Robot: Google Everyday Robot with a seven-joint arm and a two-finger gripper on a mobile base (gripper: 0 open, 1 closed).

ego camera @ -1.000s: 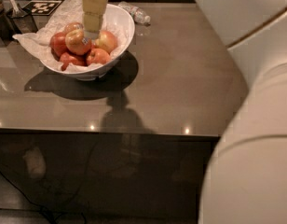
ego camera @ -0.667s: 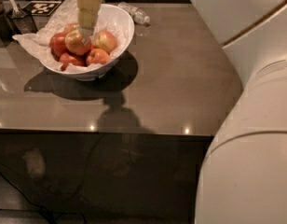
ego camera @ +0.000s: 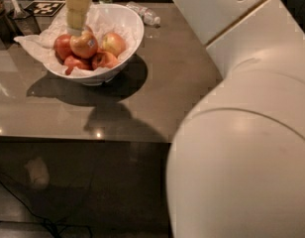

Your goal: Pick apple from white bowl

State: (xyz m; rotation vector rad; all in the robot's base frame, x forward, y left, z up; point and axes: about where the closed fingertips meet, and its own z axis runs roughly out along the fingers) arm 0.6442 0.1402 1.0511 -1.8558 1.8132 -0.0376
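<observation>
One top-cropped gripper [ego camera: 76, 28] over apples [ego camera: 85, 44] in white bowl [ego camera: 134, 23]

The white bowl [ego camera: 134, 24], deep and glossy, lined with crumpled white paper [ego camera: 31, 42], stood upright on the counter [ego camera: 172, 83]. Six red-yellow apples lay heaped inside, the topmost apple [ego camera: 84, 44] just beneath the gripper [ego camera: 74, 29].

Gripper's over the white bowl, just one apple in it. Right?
No. The white bowl holds several apples, at least four, not one. The gripper is over it, at the topmost apple; the camera view shows this.
</observation>
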